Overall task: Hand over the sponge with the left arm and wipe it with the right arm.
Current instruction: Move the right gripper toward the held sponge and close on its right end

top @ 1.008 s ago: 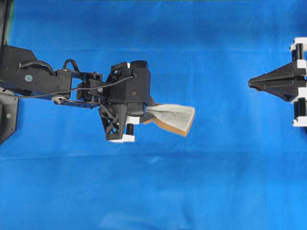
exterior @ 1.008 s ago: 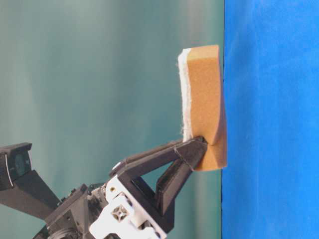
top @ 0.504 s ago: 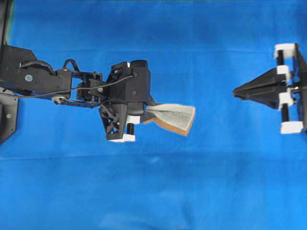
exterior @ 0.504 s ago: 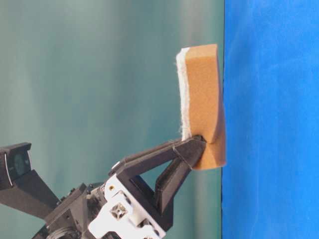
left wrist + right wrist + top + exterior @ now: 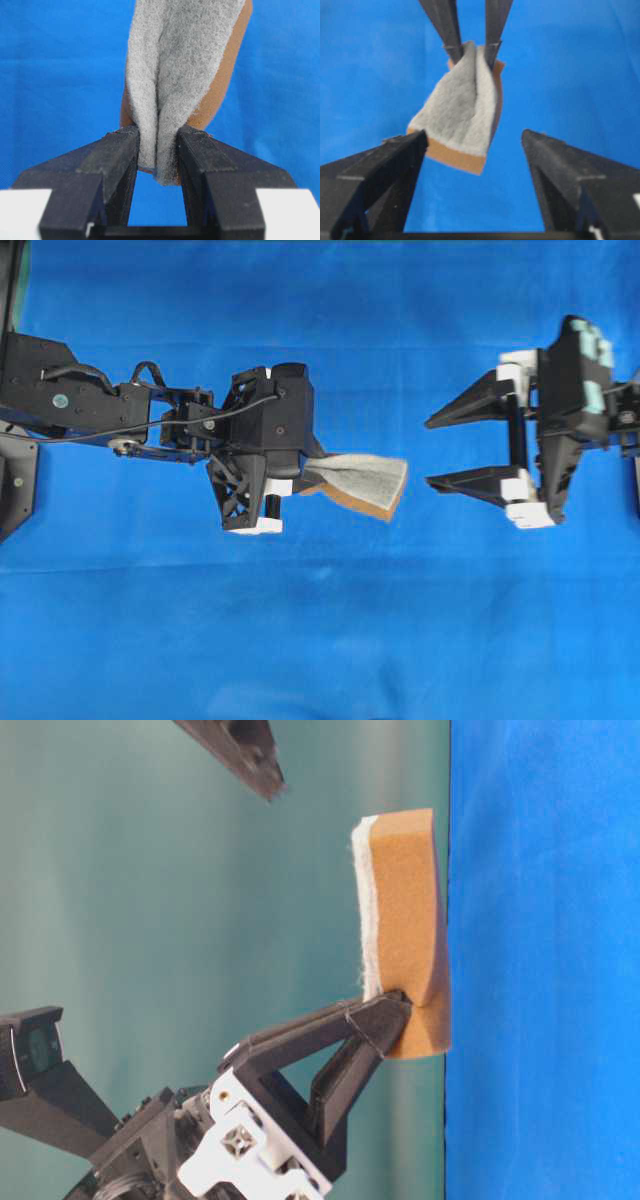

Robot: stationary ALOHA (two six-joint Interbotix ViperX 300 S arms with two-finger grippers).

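I read this as the handover itself. My left gripper (image 5: 312, 472) is clamped on one end of the sponge (image 5: 360, 483), pinching it hard enough that the grey scouring face folds into a crease between the fingers (image 5: 117, 150). The sponge is held out in the air above the blue worktop (image 5: 320, 640), its free end pointing right, grey face up and tan layer underneath.

My right gripper (image 5: 438, 452) faces it from the right with its jaws spread wide and nothing between them. In the overhead view its tips stand just beside the sponge's free end, not touching. From the right wrist camera the sponge sits between the two open fingers (image 5: 385, 165) but further off.

Next, as I judge it, the right arm must advance until the free end lies between its fingers, close on it, and only then should the left let go. The sponge hangs skewed, so the wrist may need a matching roll.

Hard to make out: the table-level view shows only one dark tip of the right gripper at the top edge, and I cannot judge how high the sponge hangs over the worktop.
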